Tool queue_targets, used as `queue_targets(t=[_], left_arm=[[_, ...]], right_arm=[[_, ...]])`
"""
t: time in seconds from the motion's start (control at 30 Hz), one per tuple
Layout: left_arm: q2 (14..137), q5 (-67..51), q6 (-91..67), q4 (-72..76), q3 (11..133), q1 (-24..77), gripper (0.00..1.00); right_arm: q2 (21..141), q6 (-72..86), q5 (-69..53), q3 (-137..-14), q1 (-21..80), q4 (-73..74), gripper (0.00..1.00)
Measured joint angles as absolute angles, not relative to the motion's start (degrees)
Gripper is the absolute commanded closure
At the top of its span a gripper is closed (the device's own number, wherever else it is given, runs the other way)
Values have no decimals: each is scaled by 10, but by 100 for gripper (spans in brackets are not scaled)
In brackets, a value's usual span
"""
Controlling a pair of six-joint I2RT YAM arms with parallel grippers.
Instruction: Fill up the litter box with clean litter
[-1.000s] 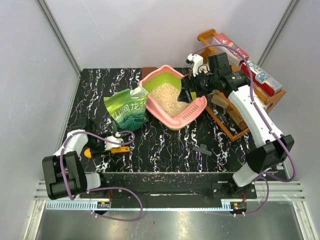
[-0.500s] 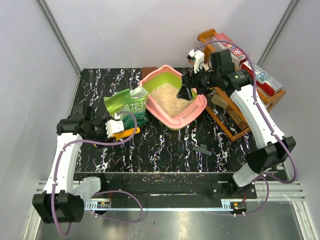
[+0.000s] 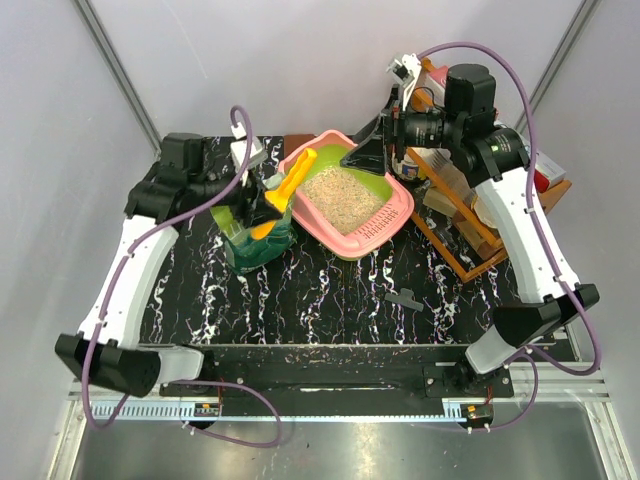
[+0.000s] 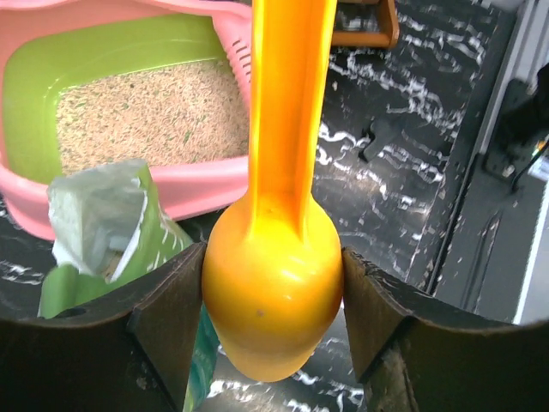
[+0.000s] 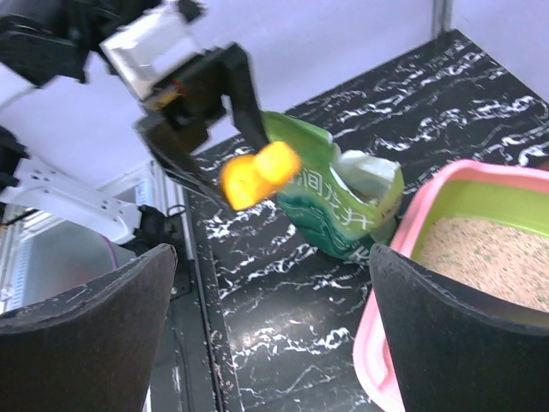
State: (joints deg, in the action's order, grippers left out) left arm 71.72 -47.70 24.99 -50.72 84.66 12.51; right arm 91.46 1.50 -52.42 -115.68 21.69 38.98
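Your left end effector point(image 4: 273, 302) grasps the scoop point(image 4: 287, 120), seemingly over the bag point(image 4: 111, 227); your right end effector point(image 5: 273, 287) hangs released.

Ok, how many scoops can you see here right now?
1. The orange scoop is clamped in the left claw, over the green bag and beside the pink litter box. Another could be hidden in the wooden rack.
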Motion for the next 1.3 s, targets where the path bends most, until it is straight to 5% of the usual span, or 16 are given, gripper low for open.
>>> queue_targets(t=[0.5, 0.77, 0.87, 0.9, 0.93, 1.07, 1.3], left_arm=[[790, -561, 53, -373, 863, 163, 100], [816, -611, -5, -323, 870, 168, 100], [839, -625, -21, -315, 888, 168, 99], [847, -627, -23, -313, 893, 168, 92], [852, -634, -24, -310, 895, 168, 66], [859, -622, -20, -312, 908, 171, 39], [783, -399, 75, -227, 849, 197, 19]], right_arm=[[982, 110, -562, -1144, 253, 279, 9], [1018, 94, -559, -1163, 265, 279, 48], [1026, 87, -562, -1165, 265, 282, 79], [1029, 94, -569, -1169, 265, 283, 100], [1031, 95, -571, -1173, 265, 283, 100], [1032, 93, -562, -1180, 264, 286, 100], [1013, 173, -320, -1181, 266, 305, 100]])
